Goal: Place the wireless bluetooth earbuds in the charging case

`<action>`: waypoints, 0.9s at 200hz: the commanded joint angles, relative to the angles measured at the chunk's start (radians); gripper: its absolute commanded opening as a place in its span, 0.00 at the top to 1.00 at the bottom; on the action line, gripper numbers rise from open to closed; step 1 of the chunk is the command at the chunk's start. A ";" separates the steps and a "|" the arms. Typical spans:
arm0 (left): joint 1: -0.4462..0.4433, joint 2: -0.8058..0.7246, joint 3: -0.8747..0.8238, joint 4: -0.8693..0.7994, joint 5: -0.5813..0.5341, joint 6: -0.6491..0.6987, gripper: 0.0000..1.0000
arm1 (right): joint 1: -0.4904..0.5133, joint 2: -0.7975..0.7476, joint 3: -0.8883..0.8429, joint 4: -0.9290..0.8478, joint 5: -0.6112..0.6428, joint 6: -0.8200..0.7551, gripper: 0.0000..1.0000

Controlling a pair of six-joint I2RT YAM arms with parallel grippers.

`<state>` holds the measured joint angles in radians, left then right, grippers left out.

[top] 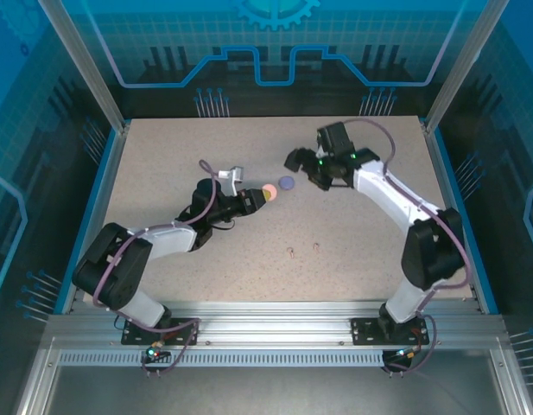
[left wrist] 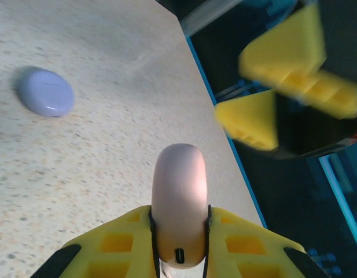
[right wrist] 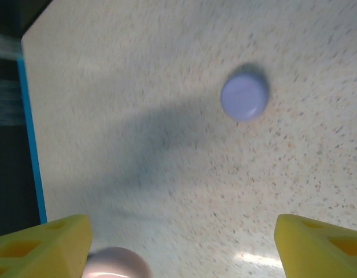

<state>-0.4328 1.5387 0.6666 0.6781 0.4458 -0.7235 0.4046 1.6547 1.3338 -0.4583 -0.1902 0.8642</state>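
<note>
While snug in the left end effector [left wrist: 179, 219], pink case [left wrist: 179, 188]; purple case [right wrist: 244, 97] near the spread right end effector [right wrist: 181, 234].

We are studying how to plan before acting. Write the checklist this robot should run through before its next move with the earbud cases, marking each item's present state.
1. Left gripper grips the pink case firmly: ok, it is clamped between both fingers.
2. Pink case lid open for loading: not ok, it looks shut.
3. Right gripper free to work: ok, open and empty.
4. Purple case out of the way: ok, it lies on the table, apart from both grippers.
5. Earbuds found: cannot tell. There are two tiny specks nearer the bases, too small to identify.
</note>
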 commanded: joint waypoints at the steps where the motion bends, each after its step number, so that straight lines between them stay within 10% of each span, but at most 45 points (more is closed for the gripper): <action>1: 0.010 -0.051 0.072 -0.203 0.186 0.155 1.00 | -0.010 -0.110 -0.186 0.271 -0.202 -0.182 0.17; 70: 0.012 -0.073 0.158 -0.318 0.267 0.203 1.00 | -0.021 -0.319 -0.411 0.333 -0.257 -0.272 0.17; 180: 0.013 -0.051 0.205 -0.332 0.286 0.208 1.00 | 0.012 -0.206 -0.362 0.329 -0.290 -0.295 0.20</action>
<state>-0.4217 1.4815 0.8356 0.3405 0.6964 -0.5396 0.4133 1.4231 0.9558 -0.1417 -0.4835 0.5835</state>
